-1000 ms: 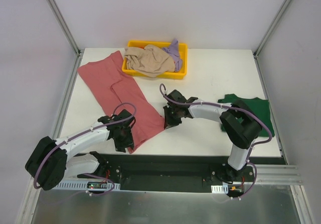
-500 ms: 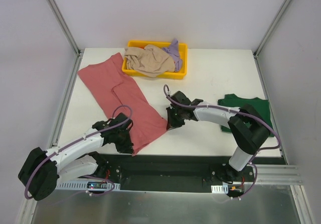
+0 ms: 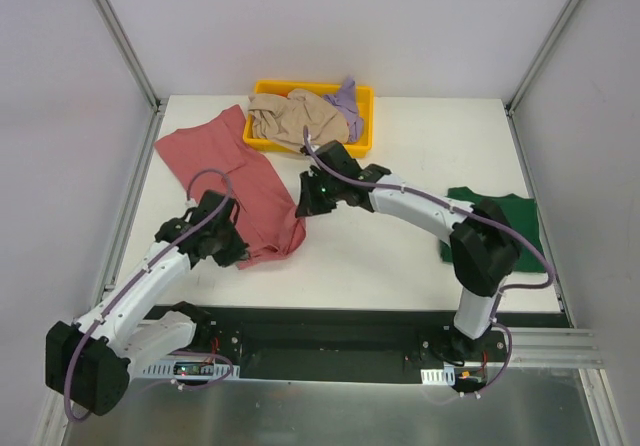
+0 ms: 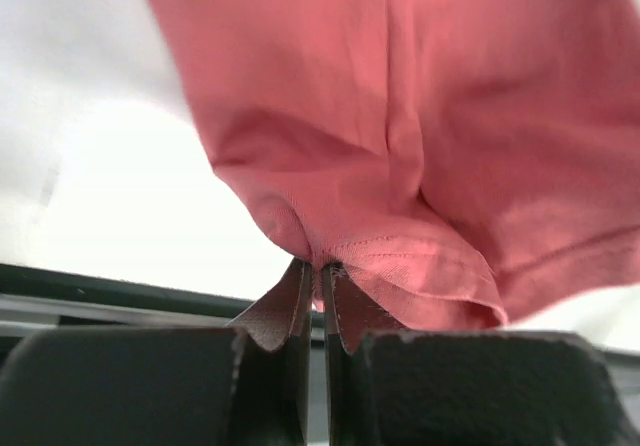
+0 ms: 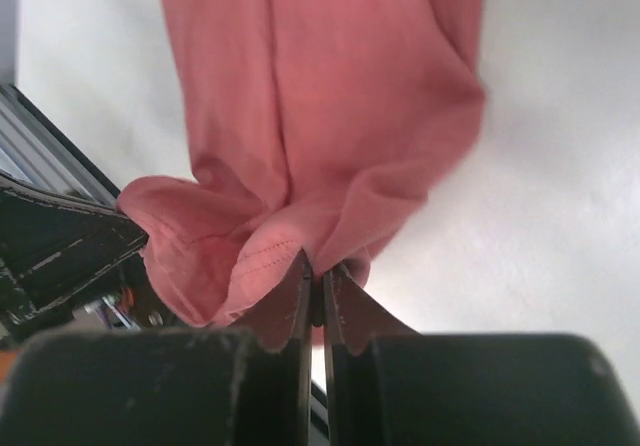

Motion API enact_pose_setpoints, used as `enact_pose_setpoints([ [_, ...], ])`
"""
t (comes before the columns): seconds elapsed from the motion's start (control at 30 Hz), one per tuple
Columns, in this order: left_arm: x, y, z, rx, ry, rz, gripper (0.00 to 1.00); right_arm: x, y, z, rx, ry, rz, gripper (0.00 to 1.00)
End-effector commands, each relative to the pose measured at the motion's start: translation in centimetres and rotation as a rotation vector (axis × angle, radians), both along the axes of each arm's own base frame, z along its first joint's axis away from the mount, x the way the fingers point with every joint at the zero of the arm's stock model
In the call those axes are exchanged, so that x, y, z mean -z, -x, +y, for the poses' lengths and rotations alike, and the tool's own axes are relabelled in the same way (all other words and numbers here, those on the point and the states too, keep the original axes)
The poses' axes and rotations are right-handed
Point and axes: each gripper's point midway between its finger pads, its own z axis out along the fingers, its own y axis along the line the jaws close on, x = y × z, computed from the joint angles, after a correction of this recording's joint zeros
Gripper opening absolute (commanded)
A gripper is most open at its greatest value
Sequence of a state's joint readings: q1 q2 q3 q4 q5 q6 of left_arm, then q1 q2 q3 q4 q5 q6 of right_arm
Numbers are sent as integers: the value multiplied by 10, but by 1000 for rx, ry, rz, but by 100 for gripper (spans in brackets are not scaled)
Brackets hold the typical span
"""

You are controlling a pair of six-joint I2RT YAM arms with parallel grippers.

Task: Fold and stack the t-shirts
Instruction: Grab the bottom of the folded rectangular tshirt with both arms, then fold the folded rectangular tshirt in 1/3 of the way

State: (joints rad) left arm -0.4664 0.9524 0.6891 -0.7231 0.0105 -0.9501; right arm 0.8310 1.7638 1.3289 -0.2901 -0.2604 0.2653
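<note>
The rose-red t-shirt (image 3: 215, 166) lies on the left of the white table, its near end lifted and doubled back. My left gripper (image 3: 232, 249) is shut on its near hem (image 4: 380, 256). My right gripper (image 3: 305, 204) is shut on the hem's other corner (image 5: 270, 256). The dark green t-shirt (image 3: 510, 221) lies folded at the right, partly behind my right arm. The beige t-shirt (image 3: 295, 118) and the lavender t-shirt (image 3: 347, 101) sit bunched in the yellow tray (image 3: 362, 136).
The yellow tray stands at the back centre, just beyond my right gripper. The table's black front rail (image 3: 340, 318) runs along the near edge. Metal frame posts (image 3: 120, 36) stand at the back corners.
Both grippers have carried the rose-red shirt's near hem away from the front edge toward the back, doubling the shirt over itself. The right gripper has moved left and toward the tray.
</note>
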Motion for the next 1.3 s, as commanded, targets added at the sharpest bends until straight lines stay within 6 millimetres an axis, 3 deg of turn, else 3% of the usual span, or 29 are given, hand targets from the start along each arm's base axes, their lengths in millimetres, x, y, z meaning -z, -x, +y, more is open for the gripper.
enact_pose_setpoints([
  [0.0, -14, -29, 46, -101, -118, -86, 0, -20, -34, 38, -63, -67, -78, 0],
  [0.13, -26, -64, 57, -155, -120, -176, 0, -37, -70, 68, -67, -129, -163, 0],
  [0.27, -36, -93, 82, -243, -164, -221, 0, -44, -105, 89, -65, -145, -251, 0],
  [0.47, -51, -121, 119, -367, -251, -280, 0, -54, -146, 109, -26, -193, -353, 0],
  [0.67, -51, -152, 127, -363, -231, -300, 0, -64, -176, 128, -12, -259, -454, 0],
  [0.93, -39, -178, 147, -361, -271, -241, 0, -43, -205, 151, -10, -288, -513, 1],
  [1.27, -15, -202, 166, -352, -304, -158, 0, -17, -232, 150, 27, -229, -619, 5],
])
